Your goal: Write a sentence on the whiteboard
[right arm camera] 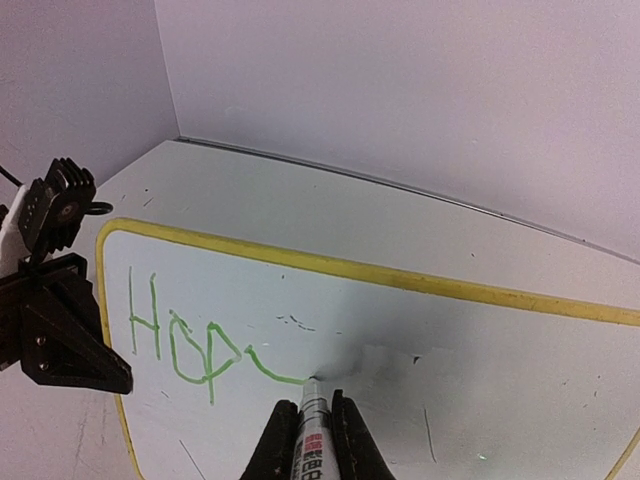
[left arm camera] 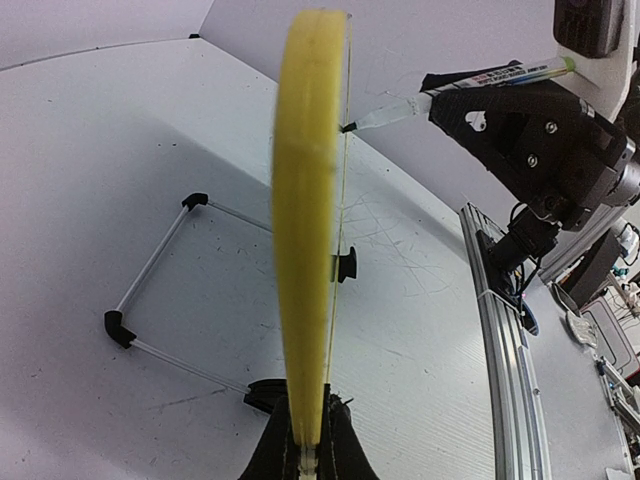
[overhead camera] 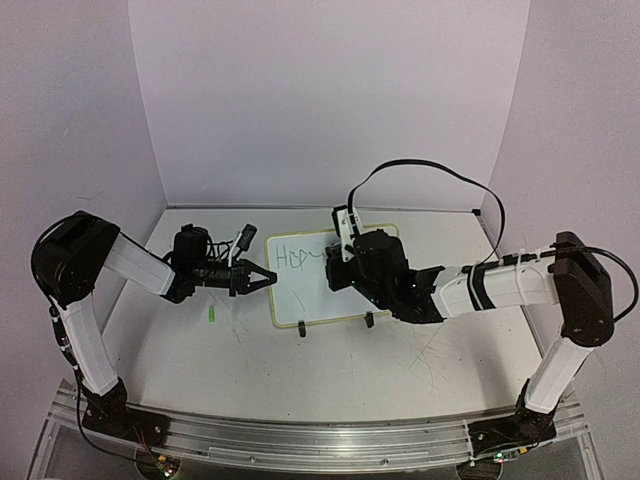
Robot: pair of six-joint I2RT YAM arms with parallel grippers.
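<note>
The whiteboard stands tilted on its black clip feet in the middle of the table, its yellow rim showing in the right wrist view. Green letters "Hop" and a fresh curved stroke of the sentence are on it. My right gripper is shut on a marker whose tip touches the board at the end of that stroke. My left gripper is shut on the board's left edge, seen edge-on as a yellow band. The marker also shows in the left wrist view, tip on the board.
A green cap lies on the table left of the board. A thin wire stand with black corners props the board from behind. Walls close in the back and both sides. The aluminium rail runs along the near edge.
</note>
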